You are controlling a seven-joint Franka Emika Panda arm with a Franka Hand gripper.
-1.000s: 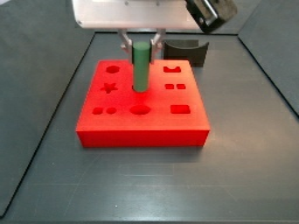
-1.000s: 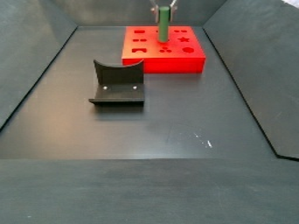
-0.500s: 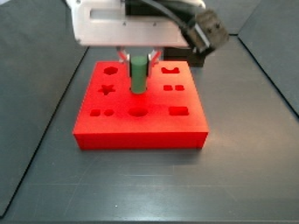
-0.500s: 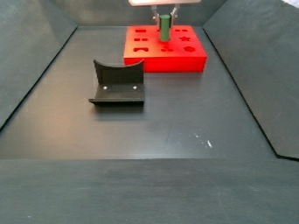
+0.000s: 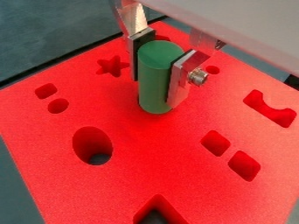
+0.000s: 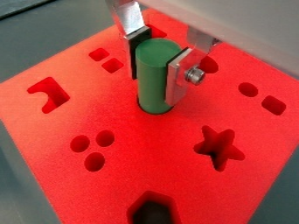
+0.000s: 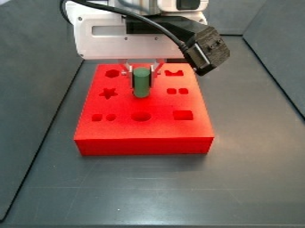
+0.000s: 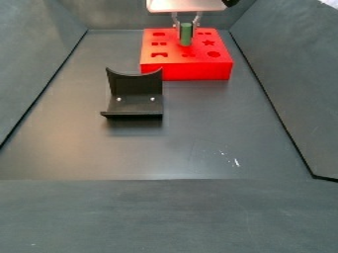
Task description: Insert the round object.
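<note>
The round object, a green peg, stands upright at the middle of the red block. My gripper is shut on it, with the silver fingers pressed on both its sides. In both wrist views the peg reaches down to the block's top. A dark rim rings its base in a wrist view, so its tip seems to sit in a round hole. A side view shows the gripper and peg at the far end of the floor.
The block has other cut-outs: a star, an oval hole, small squares and a notched slot. The dark fixture stands on the floor away from the block. Dark walls close in the floor.
My gripper has come down with the peg. Less of the peg shows under the gripper body, and its lower end now meets the block.
</note>
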